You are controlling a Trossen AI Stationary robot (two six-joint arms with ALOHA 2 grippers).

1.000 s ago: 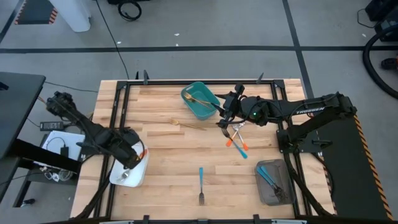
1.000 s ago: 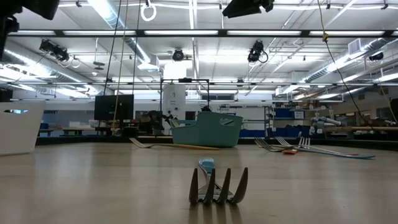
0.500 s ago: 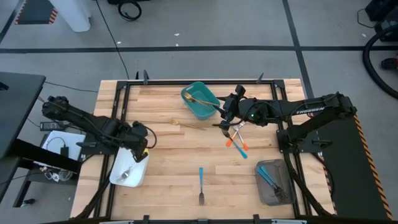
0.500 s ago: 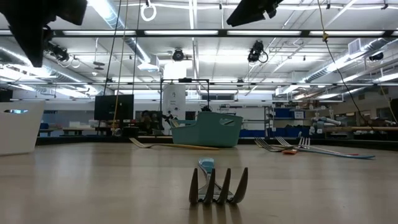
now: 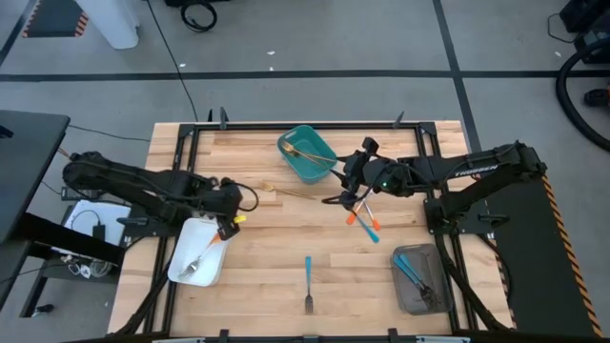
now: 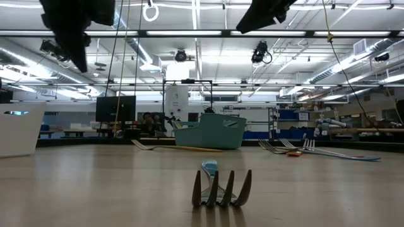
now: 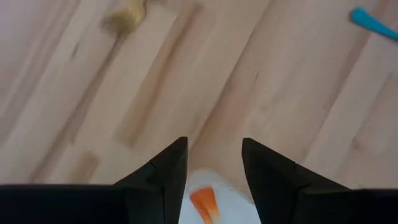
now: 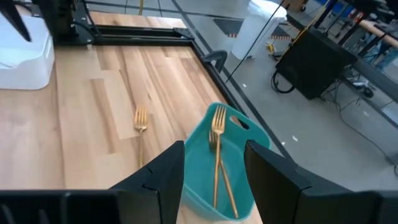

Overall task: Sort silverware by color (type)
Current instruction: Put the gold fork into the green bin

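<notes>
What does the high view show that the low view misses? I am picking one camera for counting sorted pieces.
Only the high view shows the white tray's orange-handled fork, the grey tray's blue-handled pieces, a gold fork inside the teal bin, and both open grippers, left and right. Only the low view shows the room behind the table. Both show the bin, the gold fork on the table, and the lone blue-handled fork.

My left gripper (image 5: 232, 204) moves off the white tray (image 5: 187, 250) toward the table's middle, leaving an orange-handled fork (image 5: 205, 255) there.
</notes>
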